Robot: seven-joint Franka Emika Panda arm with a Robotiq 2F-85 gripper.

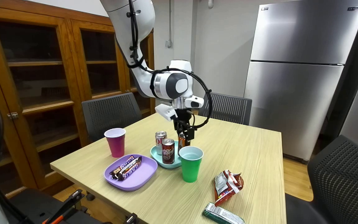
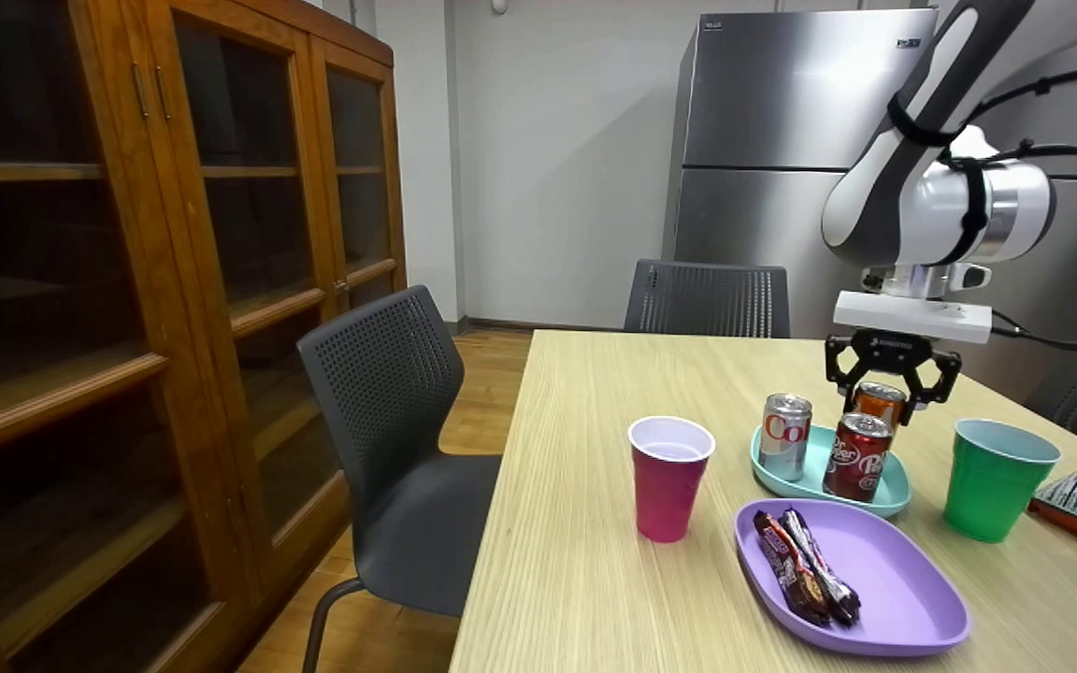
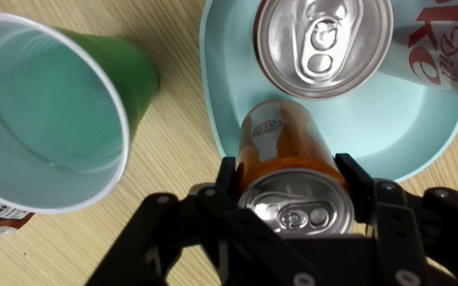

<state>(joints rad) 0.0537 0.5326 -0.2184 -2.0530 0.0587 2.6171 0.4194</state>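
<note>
Gripper [image 3: 288, 172]: jaws parted partway and clasping the orange can [image 3: 280, 135] high up, by its lid; black pads [image 3: 226, 174] look to be in contact on both flanks.
Can to jaws: directly between the pads, beneath the wrist; long axis about upright in both exterior views, square to the pad-to-pad line; lid up; base within the outline of the teal plate [image 3: 368, 123], near the rim facing the green cup [image 3: 127, 67]; whether the base bears on the plate or hangs just clear is not shown.
Dr Pepper can [image 3: 324, 51]: upright on the teal plate, just beside the orange can; an exterior view gives a narrow gap between them; judged the closest obstacle.
Green cup: upright on the table [image 1: 247, 146], just outside the teal plate; strip of wood between; crowds that flank of the jaws.
Diet Coke can [image 2: 784, 444]: upright, same plate; bare teal between it and the orange can.
Purple plate [image 1: 146, 171]: just beside the teal plate, contact unclear; two chocolate bars [image 1: 130, 169] lie along each other on it.
Pink cup [image 2: 667, 495]: upright; apart from both plates.
Packets: red packet [image 1: 227, 186] lies past the green cup; green packet [image 1: 221, 214] near it.
Around the table: chairs [image 1: 225, 107], cabinet [image 1: 68, 62], fridge [image 1: 294, 109]; all well apart from the jaws.
</note>
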